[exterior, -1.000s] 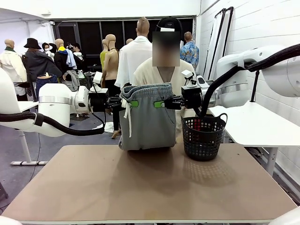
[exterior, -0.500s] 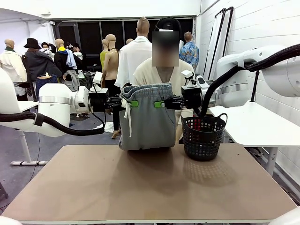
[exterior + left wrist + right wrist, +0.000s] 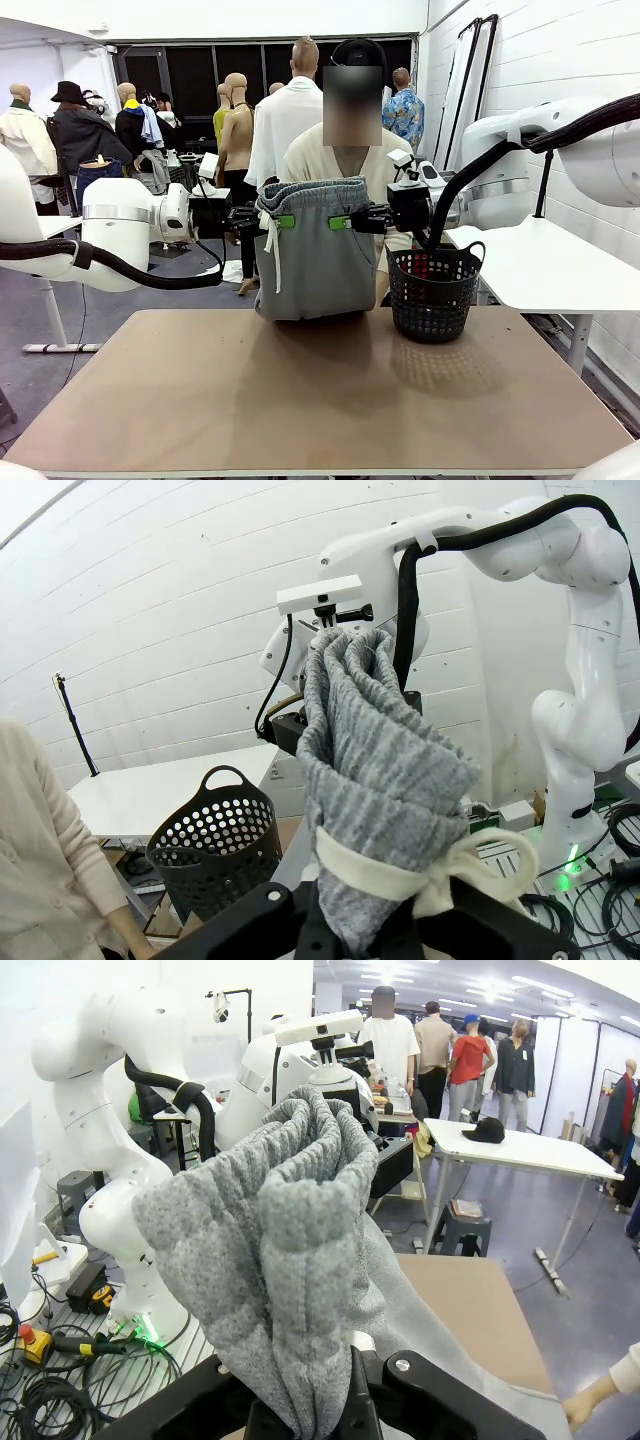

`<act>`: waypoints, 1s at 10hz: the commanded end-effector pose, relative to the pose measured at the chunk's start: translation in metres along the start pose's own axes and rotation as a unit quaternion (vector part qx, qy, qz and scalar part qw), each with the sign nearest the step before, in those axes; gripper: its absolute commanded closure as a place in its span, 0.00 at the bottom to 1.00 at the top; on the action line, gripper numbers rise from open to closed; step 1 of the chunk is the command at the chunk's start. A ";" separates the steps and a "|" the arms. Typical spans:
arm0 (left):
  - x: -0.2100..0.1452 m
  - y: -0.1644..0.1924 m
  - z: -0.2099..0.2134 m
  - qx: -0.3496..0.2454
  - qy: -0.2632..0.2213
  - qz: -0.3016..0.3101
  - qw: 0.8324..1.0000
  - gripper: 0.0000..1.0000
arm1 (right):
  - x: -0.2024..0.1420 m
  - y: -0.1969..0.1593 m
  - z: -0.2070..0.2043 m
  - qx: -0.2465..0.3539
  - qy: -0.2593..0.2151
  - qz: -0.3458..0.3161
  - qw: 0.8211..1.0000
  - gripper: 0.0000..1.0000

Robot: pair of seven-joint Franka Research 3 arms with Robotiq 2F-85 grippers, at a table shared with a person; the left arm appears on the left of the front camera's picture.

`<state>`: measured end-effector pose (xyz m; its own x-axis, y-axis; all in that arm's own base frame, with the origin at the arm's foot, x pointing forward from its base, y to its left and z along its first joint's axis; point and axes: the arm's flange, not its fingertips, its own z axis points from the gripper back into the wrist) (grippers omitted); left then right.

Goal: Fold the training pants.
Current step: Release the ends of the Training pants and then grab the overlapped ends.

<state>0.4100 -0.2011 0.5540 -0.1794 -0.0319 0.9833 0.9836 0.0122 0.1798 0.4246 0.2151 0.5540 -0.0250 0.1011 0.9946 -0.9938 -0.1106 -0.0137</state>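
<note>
No text, label, brand or number can be read anywhere: not on the training pants (image 3: pixel 315 260), the black basket (image 3: pixel 432 295) or the table (image 3: pixel 320 400).

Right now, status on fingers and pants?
Left fingers, right fingers shut on pants waistband. Pants hang over far table edge. Basket close on right side.

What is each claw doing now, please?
Left claw: shut on the training pants, at the waistband.
Right claw: shut on the training pants too.
</note>
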 end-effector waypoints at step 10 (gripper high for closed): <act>0.002 -0.001 0.000 0.000 0.000 -0.008 1.000 1.00 | 0.001 0.000 -0.001 0.000 -0.004 0.000 1.000 1.00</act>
<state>0.4100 -0.2011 0.5540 -0.1795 -0.0319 0.9832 0.9836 0.0121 0.1799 0.4247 0.2150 0.5540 -0.0249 0.1011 0.9946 -0.9938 -0.1104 -0.0137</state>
